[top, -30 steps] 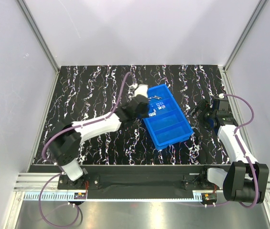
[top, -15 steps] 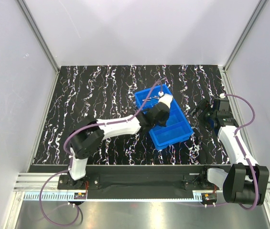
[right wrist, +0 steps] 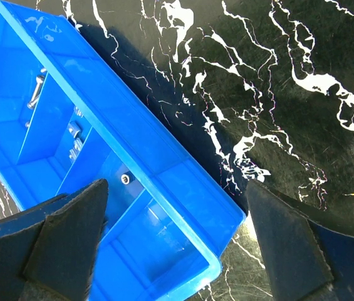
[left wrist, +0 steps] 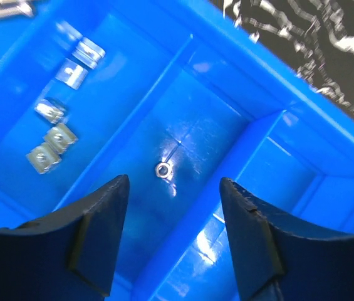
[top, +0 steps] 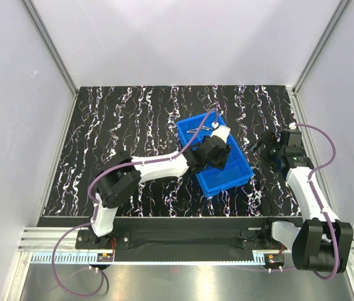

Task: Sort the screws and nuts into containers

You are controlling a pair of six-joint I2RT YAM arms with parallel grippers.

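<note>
Drop-off step in hand: left tool (left wrist: 173, 188) stood spread over bright blue plastic tray (left wrist: 270, 94), small silver hexagonal nut (left wrist: 162, 169) beneath; next, lift clear.

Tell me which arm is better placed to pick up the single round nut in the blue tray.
Left. The left gripper hangs open above the round nut in the tray; the right gripper, also open, is over the table beside the tray.
</note>
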